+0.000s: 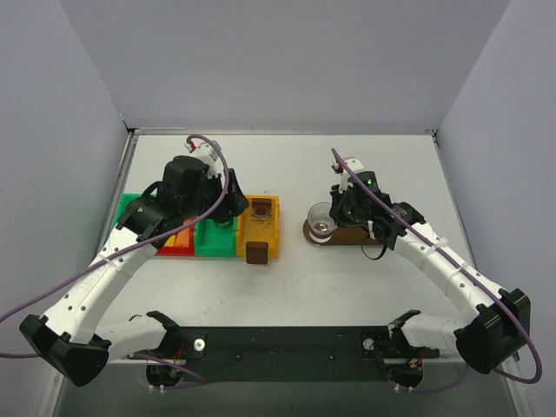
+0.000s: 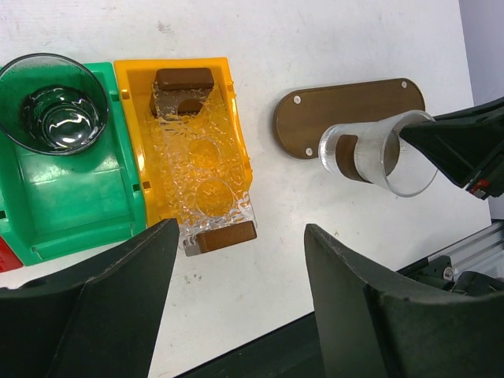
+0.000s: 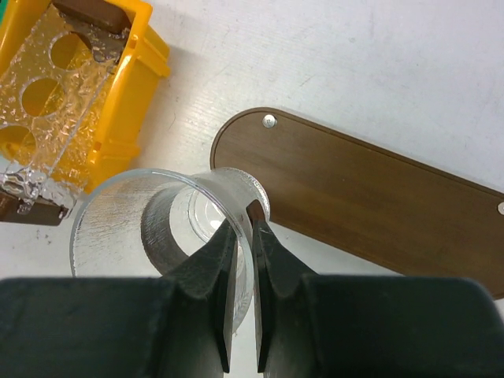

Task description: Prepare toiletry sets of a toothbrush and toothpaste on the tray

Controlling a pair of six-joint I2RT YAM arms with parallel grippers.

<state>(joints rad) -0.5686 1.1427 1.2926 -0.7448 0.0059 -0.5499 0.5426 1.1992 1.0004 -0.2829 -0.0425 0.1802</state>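
- Right gripper (image 3: pixel 242 222): jaws pinched on the rim wall of a clear cup (image 3: pixel 118 216), one finger inside and one outside. Lower centre of the right wrist view.
- Cup sits over the left end of the tray (image 3: pixel 370 197). Cannot tell whether its base touches the board.
- Judgement: the cup is rigid, light, slick and thin-walled. The rim pinch is narrow, so it may pivot.
- Tray: dark wood, flat, bare apart from the cup, right of centre in the top view.
- Left gripper (image 2: pixel 240 260): jaws wide apart, holding nothing, high above the green and yellow bins.
- Yellow bin holds a clear dimpled holder (image 2: pixel 201 173) with brown end blocks. The green bin (image 2: pixel 71 197) beside it holds a second cup (image 2: pixel 53 102).
- Toothbrush and toothpaste: not made out. An orange streak shows in the red bin (image 1: pixel 174 248), under the left arm; it may be a tube.
- Judgement: the brush is light and stiff, take it mid-shaft. The tube is soft, take it across the flat body.
- No readable writing or labels.
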